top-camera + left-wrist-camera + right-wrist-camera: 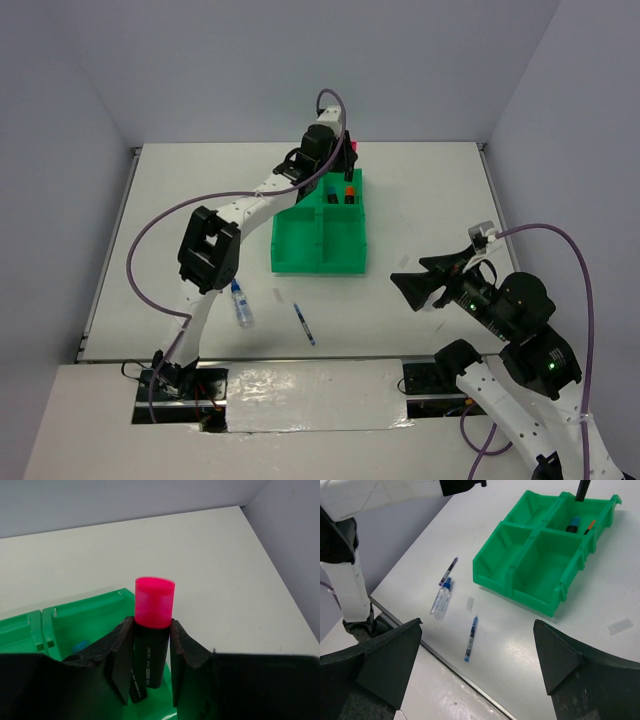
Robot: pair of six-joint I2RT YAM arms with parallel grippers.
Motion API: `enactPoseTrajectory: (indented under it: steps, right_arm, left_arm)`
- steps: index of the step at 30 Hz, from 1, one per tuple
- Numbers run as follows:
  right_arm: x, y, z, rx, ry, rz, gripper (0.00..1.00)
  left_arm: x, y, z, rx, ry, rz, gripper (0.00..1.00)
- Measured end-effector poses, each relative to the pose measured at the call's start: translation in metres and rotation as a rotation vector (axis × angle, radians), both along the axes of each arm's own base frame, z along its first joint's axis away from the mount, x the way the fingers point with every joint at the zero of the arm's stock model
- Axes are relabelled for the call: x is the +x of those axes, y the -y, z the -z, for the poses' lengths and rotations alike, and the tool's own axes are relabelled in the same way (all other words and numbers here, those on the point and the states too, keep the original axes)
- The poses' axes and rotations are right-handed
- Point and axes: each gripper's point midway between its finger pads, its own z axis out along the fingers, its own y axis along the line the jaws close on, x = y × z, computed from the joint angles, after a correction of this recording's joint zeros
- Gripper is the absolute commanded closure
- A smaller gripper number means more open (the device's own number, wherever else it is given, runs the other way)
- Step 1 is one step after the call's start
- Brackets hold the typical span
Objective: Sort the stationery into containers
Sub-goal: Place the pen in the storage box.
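Pinched betw. L jaws, above far-right compartment of green tray (320, 268): black marker w/ pink-red cap (155, 602). Upright, cap up, body squeezed from both sides just below cap. Lower end dipping toward that compartment; contact w/ tray floor can't tell.

Lying flat in same compartment: blue-capped marker (572, 524) & thin pen w/ orange-red tip (590, 526), side by side, close together. Tray split 2x2, sitting mid-surface, a little toward far side.

R jaws spread wide, nothing betw. them. Held high over near-right part of white surface (430, 200), well apart from tray, aimed left toward it.

Loose on surface, near side of tray, by L arm (210, 250):
- small clear bottle w/ blue cap (241, 303), on its side
- dark thin pen (449, 571), just beside bottle's cap end, on the side farther from R jaws
- blue pen (304, 324), to the right of bottle, close to front edge
- tiny clear bit (469, 604), betw. bottle & blue pen

Another clear bit (620, 626) on surface off R side of tray, apart from the rest.

All loose items outside tray, none touching it. Bottle & both pens near each other, roughly lengthwise toward tray. Dark thin pen seen only in R wrist view; hidden behind L arm from above.
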Motion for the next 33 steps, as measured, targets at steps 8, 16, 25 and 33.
enactPoseTrajectory:
  steps: [8,16,25,33]
  right_arm:
    - [-0.003,-0.003,0.001,-0.011,0.008,-0.032,0.0]
    - [-0.002,-0.01,0.009,-0.021,-0.015,-0.067,0.0]
    - [0.0,-0.012,0.012,-0.031,-0.025,-0.073,0.0]
    - [0.033,-0.027,0.056,-0.092,-0.168,-0.058,0.0]
  left_arm:
    - [0.007,0.0,0.014,0.011,0.001,-0.018,0.61]
    - [0.009,0.0,0.037,0.03,-0.006,-0.016,0.41]
    - [0.004,-0.005,0.047,0.032,-0.036,-0.025,0.01]
    - [-0.044,-0.052,-0.077,-0.012,0.036,-0.093,0.01]
